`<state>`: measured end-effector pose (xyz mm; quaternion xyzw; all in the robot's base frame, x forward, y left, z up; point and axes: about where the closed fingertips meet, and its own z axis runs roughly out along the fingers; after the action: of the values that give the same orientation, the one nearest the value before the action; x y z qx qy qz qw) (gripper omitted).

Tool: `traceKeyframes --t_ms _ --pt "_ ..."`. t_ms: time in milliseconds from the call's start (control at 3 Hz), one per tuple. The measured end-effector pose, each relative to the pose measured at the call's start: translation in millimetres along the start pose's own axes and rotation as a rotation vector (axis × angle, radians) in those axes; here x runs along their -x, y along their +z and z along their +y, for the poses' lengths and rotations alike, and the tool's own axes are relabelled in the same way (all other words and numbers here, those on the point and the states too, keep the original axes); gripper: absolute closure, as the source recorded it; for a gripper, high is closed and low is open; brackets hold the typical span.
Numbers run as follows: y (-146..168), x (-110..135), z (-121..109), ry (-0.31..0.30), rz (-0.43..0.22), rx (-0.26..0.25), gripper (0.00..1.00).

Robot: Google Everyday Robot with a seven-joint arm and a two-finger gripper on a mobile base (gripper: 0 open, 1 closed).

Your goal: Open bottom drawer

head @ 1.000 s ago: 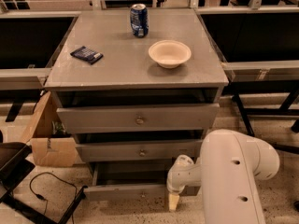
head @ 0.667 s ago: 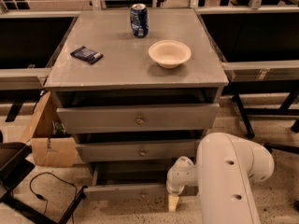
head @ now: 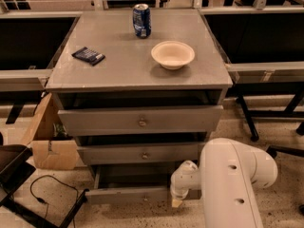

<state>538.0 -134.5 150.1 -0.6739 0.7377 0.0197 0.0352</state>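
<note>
Low at the foot of the cabinet (head: 118, 70), the bottom drawer (head: 118, 195) is seen beneath two taller-fronted drawers, its narrow front standing forward of them with a dark strip of interior showing behind it, so it is judged to be partly drawn out already. Its small knob (head: 145, 198) is left uncovered near the middle of the front. The gripper (head: 176, 202) is held at the right end of that front, just beside the knob's right and close to the floor, at the end of the white arm (head: 232, 184); whether it is parted, closed or clamped on the panel's edge cannot be told, since it is seen from behind. If a hold is not yet had on the front, one must first be taken; once it is had, a straight, level pull towards the base is called for next, kept square so the drawer is not racked from its right end. On top, a can (head: 141, 20), a bowl (head: 173, 54) and a dark packet (head: 88, 55) are left standing apart.
</note>
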Motion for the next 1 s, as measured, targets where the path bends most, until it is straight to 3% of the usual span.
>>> traceKeyframes --t_ms 333,667,1000 --pt "-3.2 -2.1 2.9 0.003 0.007 0.005 0.65" --pt "-9.9 -9.3 1.2 0.009 0.020 0.005 0.96" --pt "-11.3 -11.1 0.9 0.014 0.027 0.005 1.00"
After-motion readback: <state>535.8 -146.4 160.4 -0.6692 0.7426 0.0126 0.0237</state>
